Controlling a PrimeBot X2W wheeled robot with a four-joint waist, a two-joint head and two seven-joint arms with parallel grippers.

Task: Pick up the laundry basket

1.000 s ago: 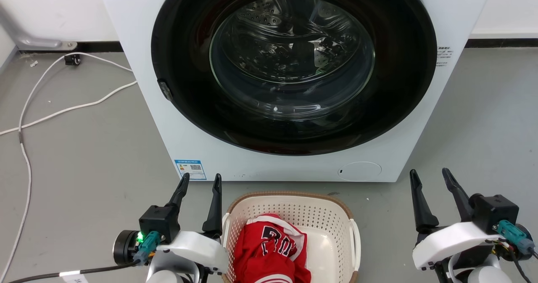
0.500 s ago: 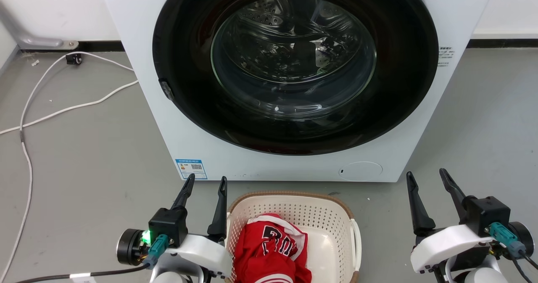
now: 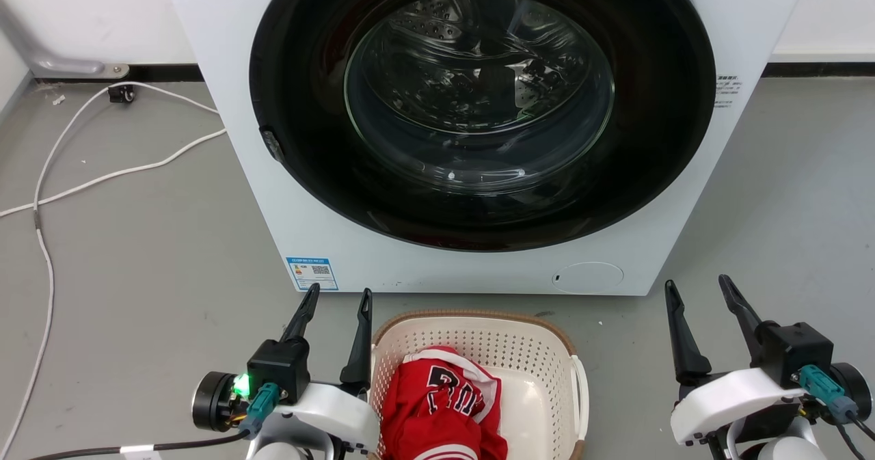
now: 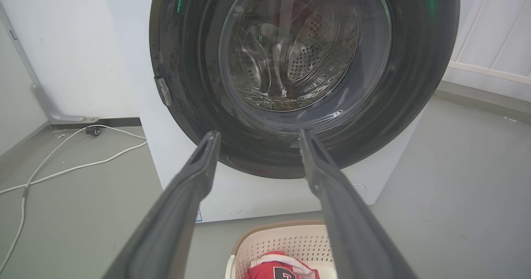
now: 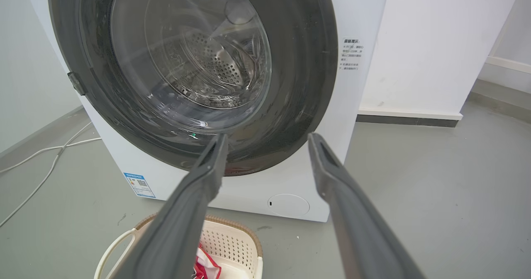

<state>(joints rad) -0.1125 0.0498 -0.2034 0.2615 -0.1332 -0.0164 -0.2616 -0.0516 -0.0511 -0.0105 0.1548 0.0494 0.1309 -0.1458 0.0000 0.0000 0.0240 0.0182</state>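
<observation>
Bottom centre, the laundry basket point(image 3: 472, 316) sits before the washer point(image 3: 444, 268), flanked by the left gripper point(image 3: 340, 290) and right gripper point(image 3: 697, 282), both spread and empty. Probably light, stiff plastic; its white side handles point(image 3: 581, 395) look the surest hold.

Grey floor point(image 3: 137, 262): washer point(image 3: 328, 241), laundry basket point(image 3: 472, 318) just in front, white cable point(image 3: 164, 162) L.

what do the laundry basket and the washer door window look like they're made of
Laundry basket: probably moulded plastic, matte cream, with evenly perforated walls; brown rim looks woven. Washer door window: clear, glossy, glass or plastic, with reflections.
</observation>
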